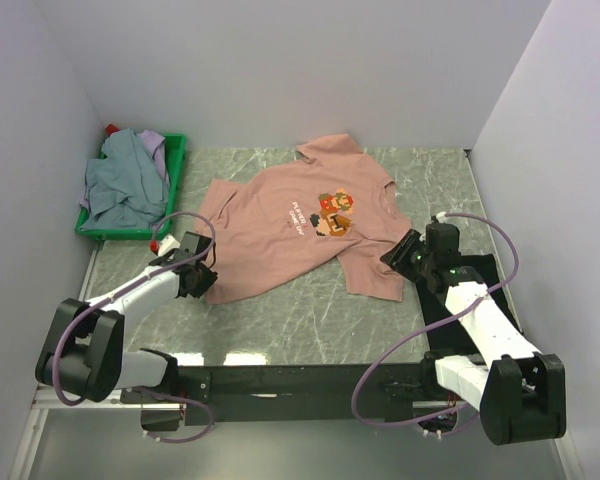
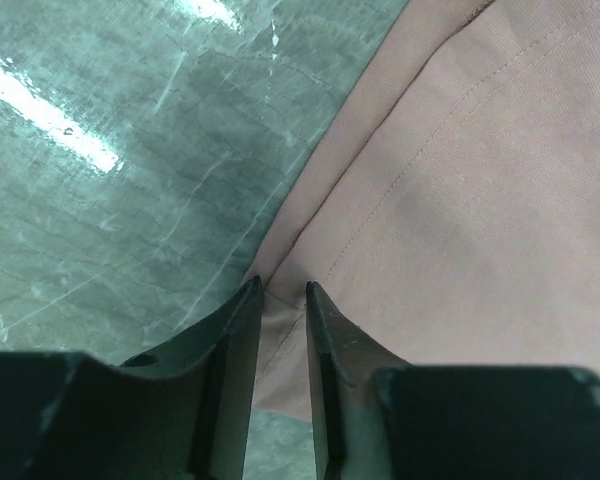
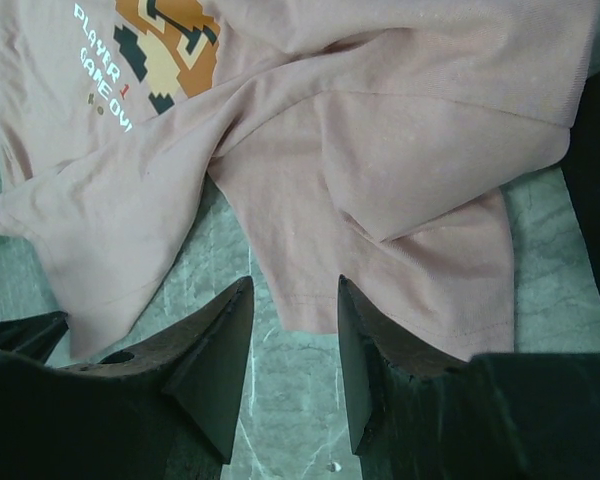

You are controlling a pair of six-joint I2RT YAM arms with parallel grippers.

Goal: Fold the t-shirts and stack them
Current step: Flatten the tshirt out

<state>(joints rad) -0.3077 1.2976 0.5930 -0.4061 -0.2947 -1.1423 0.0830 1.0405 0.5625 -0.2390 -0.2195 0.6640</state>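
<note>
A salmon-pink t-shirt (image 1: 280,225) with a pixel-figure print (image 1: 330,212) lies spread face up on the marbled table (image 1: 280,325). My left gripper (image 1: 204,280) is down at its near left hem corner. In the left wrist view the jaws (image 2: 281,285) stand narrowly apart astride that corner of pink cloth (image 2: 480,200), which lies flat between them. My right gripper (image 1: 398,256) is at the shirt's right sleeve. Its jaws (image 3: 295,282) are open, with the tips well above the sleeve. A black t-shirt (image 1: 492,268) lies under the right arm.
A green crate (image 1: 110,233) at the back left holds a grey-blue shirt (image 1: 120,185) and a lavender one (image 1: 155,145). White walls close in the table on three sides. Black cloth (image 3: 595,150) shows at the right edge of the right wrist view.
</note>
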